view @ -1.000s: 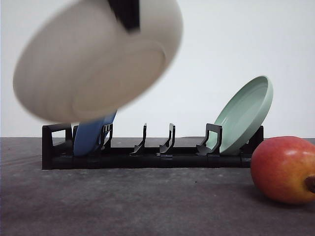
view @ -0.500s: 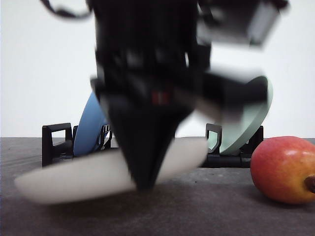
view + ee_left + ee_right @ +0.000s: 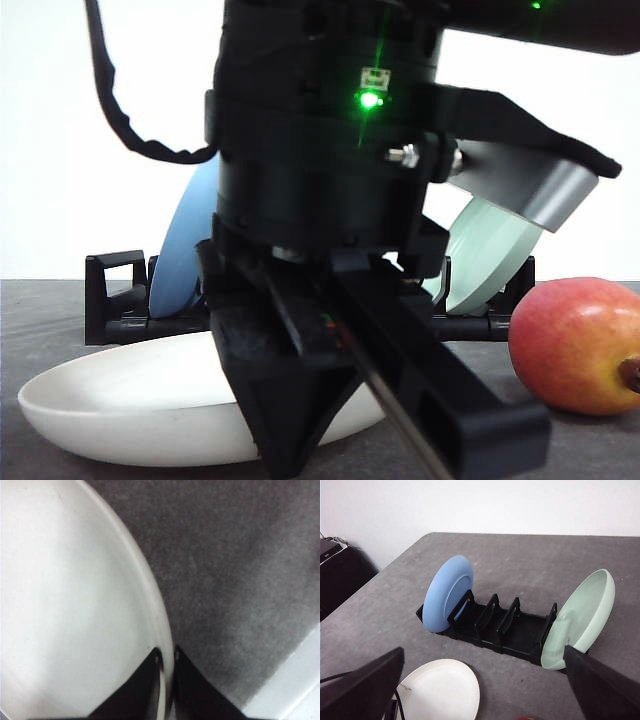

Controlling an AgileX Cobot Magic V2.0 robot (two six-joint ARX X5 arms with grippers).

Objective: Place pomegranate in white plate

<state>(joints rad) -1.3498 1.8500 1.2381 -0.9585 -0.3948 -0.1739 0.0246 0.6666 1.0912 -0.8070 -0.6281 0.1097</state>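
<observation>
The white plate (image 3: 120, 410) lies flat and low on the dark table, in front of the rack. My left gripper (image 3: 290, 445) is shut on its near rim. In the left wrist view the two black fingers (image 3: 145, 690) pinch the plate's edge (image 3: 162, 630). The pomegranate (image 3: 575, 345), red with yellow patches, sits on the table to the right, apart from the plate. My right gripper (image 3: 483, 652) hangs high above the scene with its fingers wide apart and nothing between them. From there I see the white plate (image 3: 440, 690) below, and a sliver of red pomegranate (image 3: 522, 718) at the frame's edge.
A black dish rack (image 3: 500, 630) stands behind the plate. It holds a blue plate (image 3: 445, 600) on its left end and a pale green plate (image 3: 580, 620) on its right end. The table's far edge (image 3: 520, 534) meets a white wall.
The white plate came down from high and tilted at the upper left to flat on the table. The left arm came down with it and now blocks the middle of the front view.
</observation>
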